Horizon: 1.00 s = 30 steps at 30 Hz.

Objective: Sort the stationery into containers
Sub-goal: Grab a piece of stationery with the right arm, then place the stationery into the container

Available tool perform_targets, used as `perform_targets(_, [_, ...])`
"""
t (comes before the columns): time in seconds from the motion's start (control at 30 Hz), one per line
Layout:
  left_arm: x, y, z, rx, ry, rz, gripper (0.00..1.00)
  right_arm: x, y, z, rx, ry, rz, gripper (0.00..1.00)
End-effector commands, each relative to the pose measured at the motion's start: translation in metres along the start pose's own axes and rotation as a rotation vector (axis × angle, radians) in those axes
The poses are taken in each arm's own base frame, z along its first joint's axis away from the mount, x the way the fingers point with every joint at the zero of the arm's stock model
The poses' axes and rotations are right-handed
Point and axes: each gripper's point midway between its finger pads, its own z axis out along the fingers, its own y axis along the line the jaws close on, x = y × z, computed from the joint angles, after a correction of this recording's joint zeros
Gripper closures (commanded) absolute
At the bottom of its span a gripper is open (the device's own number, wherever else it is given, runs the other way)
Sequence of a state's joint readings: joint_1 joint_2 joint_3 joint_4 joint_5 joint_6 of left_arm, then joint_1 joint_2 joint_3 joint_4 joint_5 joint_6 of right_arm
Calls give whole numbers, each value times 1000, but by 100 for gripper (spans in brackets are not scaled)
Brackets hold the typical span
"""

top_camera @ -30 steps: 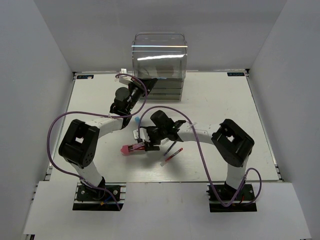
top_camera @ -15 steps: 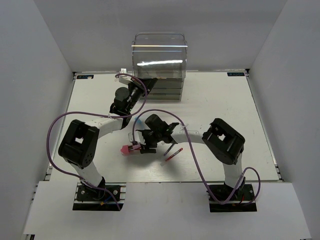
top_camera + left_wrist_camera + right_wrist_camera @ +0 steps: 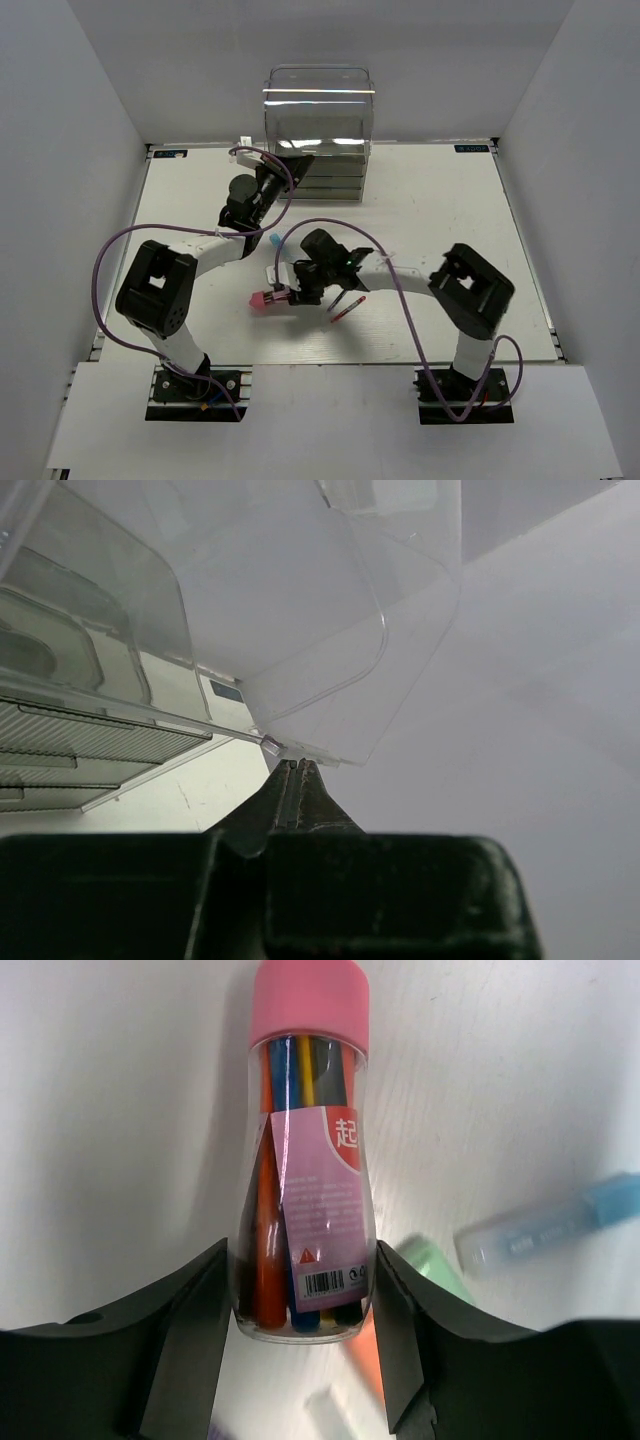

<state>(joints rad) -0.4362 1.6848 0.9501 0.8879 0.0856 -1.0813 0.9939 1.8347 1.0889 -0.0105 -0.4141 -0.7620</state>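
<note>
The step in hand is the pickup of the pink-capped bottle (image 3: 305, 1160), a clear tub of coloured pens held in the right hand just off the counter (image 3: 440, 220), at about 7 o'clock from the counter's middle. The right hand (image 3: 300, 1280) straddles it: one finger sits against each side of the bottle's base, with the cap pointing to 12 o'clock in the wrist view. The fingers look to be pinching it, though how firm the grip is cannot be told.

A blue marker (image 3: 560, 1225) lies at 3 o'clock of the bottle, and a green marker (image 3: 430, 1265) and an orange marker (image 3: 365, 1355) lie at 5 o'clock, partly under the right finger. A red pen (image 3: 347, 305) lies just beside the hand at 3 o'clock in the top view.

The left hand (image 3: 296, 780) is pressed together, its tips at the lower edge of a clear panel of the cabinet (image 3: 318, 120), which stands at 12 o'clock.

Next, I judge, comes the rest of the lift, clear of the markers, then a carry toward 12 o'clock to the cabinet.
</note>
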Motion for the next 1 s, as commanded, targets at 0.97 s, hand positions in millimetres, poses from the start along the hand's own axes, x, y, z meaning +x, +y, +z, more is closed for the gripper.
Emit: perform_targets(0.97, [-40, -42, 0, 92, -110, 18, 100, 34, -203, -238, 942, 156, -136, 100])
